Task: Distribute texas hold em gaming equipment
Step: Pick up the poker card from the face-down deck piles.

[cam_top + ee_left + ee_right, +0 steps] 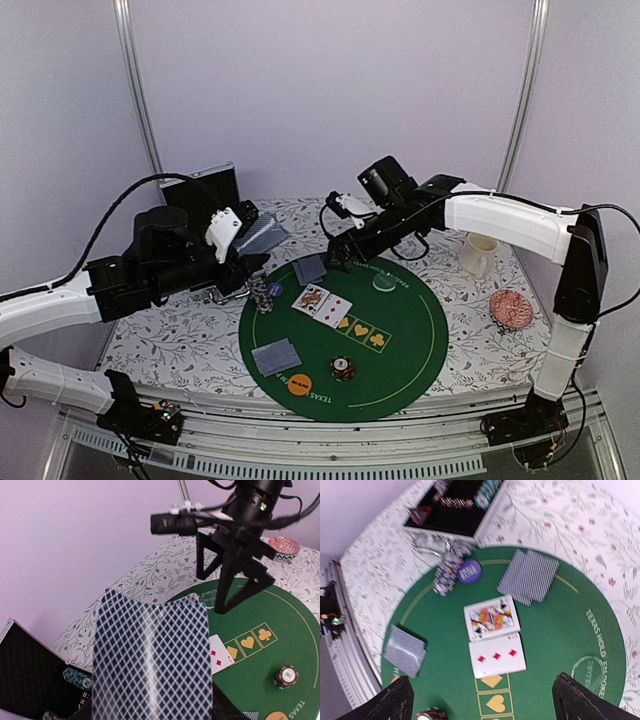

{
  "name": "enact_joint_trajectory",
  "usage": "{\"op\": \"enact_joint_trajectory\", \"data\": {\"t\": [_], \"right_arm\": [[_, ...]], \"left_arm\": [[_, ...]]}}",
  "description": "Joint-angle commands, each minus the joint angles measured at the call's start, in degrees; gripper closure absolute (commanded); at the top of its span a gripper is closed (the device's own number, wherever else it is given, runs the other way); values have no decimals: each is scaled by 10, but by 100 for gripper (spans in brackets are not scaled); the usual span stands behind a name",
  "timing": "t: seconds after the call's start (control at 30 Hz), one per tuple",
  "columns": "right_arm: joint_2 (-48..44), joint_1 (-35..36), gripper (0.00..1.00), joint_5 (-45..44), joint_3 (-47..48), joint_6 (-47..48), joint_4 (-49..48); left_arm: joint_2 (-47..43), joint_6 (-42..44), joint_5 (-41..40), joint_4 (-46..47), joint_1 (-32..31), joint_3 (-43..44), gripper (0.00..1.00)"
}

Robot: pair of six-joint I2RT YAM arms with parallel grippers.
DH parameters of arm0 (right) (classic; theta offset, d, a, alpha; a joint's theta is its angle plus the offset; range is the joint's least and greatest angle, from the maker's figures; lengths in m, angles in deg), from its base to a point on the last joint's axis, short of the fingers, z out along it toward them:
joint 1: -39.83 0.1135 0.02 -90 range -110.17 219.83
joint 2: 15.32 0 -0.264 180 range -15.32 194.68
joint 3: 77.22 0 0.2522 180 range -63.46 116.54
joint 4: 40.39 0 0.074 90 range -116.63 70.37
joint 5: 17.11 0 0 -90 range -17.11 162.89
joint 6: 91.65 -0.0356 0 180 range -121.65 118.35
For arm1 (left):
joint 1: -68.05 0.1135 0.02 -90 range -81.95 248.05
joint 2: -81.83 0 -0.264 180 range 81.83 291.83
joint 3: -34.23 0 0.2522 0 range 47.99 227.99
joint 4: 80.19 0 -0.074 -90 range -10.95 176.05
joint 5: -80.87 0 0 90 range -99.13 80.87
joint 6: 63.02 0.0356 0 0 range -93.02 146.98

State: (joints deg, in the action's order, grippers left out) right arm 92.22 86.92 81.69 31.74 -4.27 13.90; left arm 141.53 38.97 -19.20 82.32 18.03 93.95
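Note:
My left gripper (248, 243) is shut on a fanned deck of blue-checked cards (152, 660) held above the table's left side; the deck hides its fingers in the left wrist view. Over the far part of the green mat (410, 340) my right gripper (338, 256) hangs wide open with nothing in it, its dark fingertips (395, 700) framing a face-up king (491, 617) and a three of diamonds (497, 656). Face-down cards (528, 575) lie at the mat's far edge, more (405, 650) at its near left. Chip stacks (447, 572) (343, 369), an orange disc (299, 383) and a clear disc (384, 283) sit on the mat.
An open black case (455, 505) at the back left holds chips and a red-edged triangle marker (419, 514). A purple disc (468, 571) lies beside the far chip stack. A white mug (478, 254) and a red patterned dish (513, 309) stand right of the mat.

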Motion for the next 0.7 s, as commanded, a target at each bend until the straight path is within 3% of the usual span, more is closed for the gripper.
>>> {"op": "enact_joint_trajectory", "data": {"t": [0.0, 0.1, 0.27, 0.57, 0.67], "right_arm": [[-78, 0, 1, 183, -18, -11, -163], [-82, 1, 1, 268, -16, -36, -230], [-42, 4, 1, 322, 5, -102, -296], [42, 31, 0, 246, 96, -80, -195], [38, 30, 5, 219, 97, -72, -172]], "left_arm": [[3, 5, 57, 8, 2, -1, 50], [-2, 9, 87, 7, -1, -4, 50], [0, 11, 119, 7, -5, -6, 50], [0, 12, 118, 5, -6, -5, 50], [0, 12, 120, 5, -6, -5, 50]]}}
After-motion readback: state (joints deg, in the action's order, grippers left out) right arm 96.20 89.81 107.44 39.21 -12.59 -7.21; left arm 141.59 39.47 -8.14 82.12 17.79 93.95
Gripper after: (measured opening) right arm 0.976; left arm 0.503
